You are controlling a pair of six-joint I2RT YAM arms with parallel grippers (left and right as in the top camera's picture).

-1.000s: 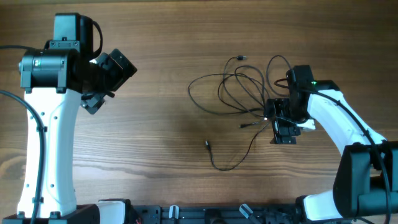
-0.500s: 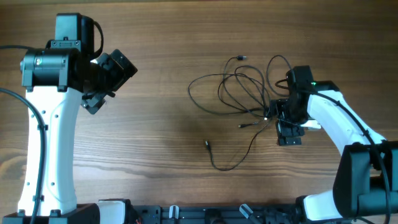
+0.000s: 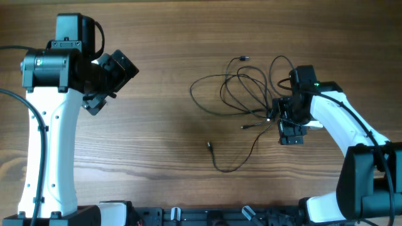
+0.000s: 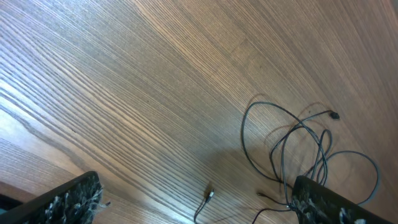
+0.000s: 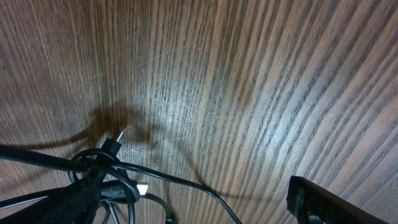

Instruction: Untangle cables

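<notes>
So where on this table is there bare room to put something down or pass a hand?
Widest bare patch: brown wooden table between the open left gripper and the thin dark cables. Also free: the far strip beyond the loops. Crowded: the tangle's right side, with the open right gripper beside the knot.

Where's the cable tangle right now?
Overhead view: the cables lie in loose loops on the right half of the table, bunched right beside the open right pincer; one tail trails toward the middle.
</notes>
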